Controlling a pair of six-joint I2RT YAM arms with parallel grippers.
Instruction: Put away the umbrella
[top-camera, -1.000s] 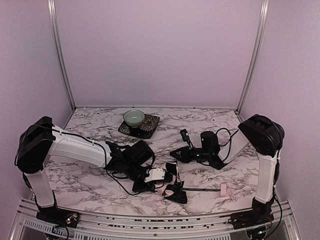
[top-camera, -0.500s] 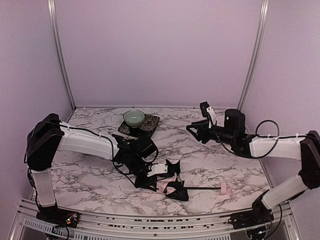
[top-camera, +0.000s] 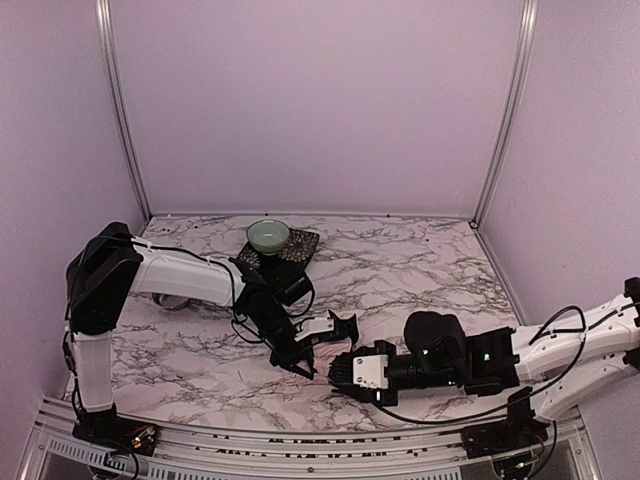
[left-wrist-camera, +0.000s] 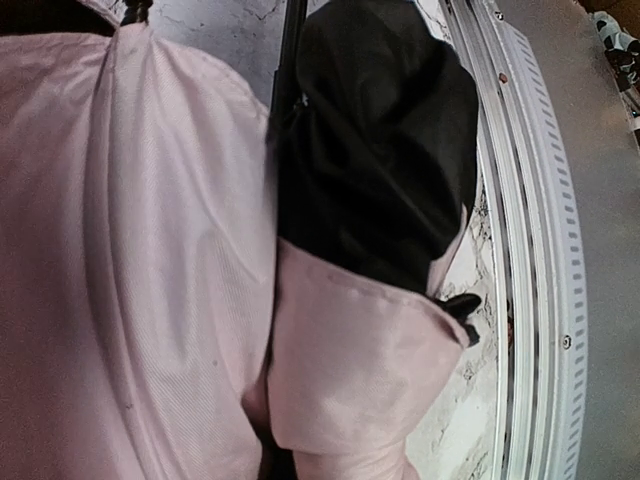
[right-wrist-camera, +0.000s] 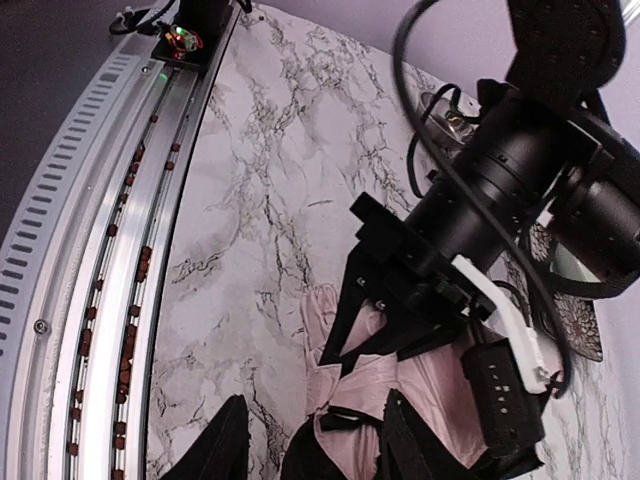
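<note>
The umbrella (left-wrist-camera: 150, 250) fills the left wrist view with pale pink fabric and a fold of black lining (left-wrist-camera: 380, 140). From above only a black flap and a bit of pink fabric show between the two grippers. My left gripper (top-camera: 300, 360) comes in from the left, and in the right wrist view its black fingers (right-wrist-camera: 345, 362) are shut on the pink fabric (right-wrist-camera: 350, 400). My right gripper (right-wrist-camera: 312, 445) is open, one finger on each side of the bunched fabric. It lies low along the front edge (top-camera: 340, 372). The shaft and handle are hidden.
A pale green bowl (top-camera: 268, 236) sits on a dark patterned mat (top-camera: 300, 250) at the back centre. The metal front rail (right-wrist-camera: 90, 250) runs close by the umbrella, and also shows in the left wrist view (left-wrist-camera: 540, 250). Purple walls enclose the marble table (top-camera: 420, 270).
My right arm swung from the back right down to the front edge, and its gripper opened around the umbrella. It now covers the shaft and handle. The left gripper kept its grip and shifted slightly.
</note>
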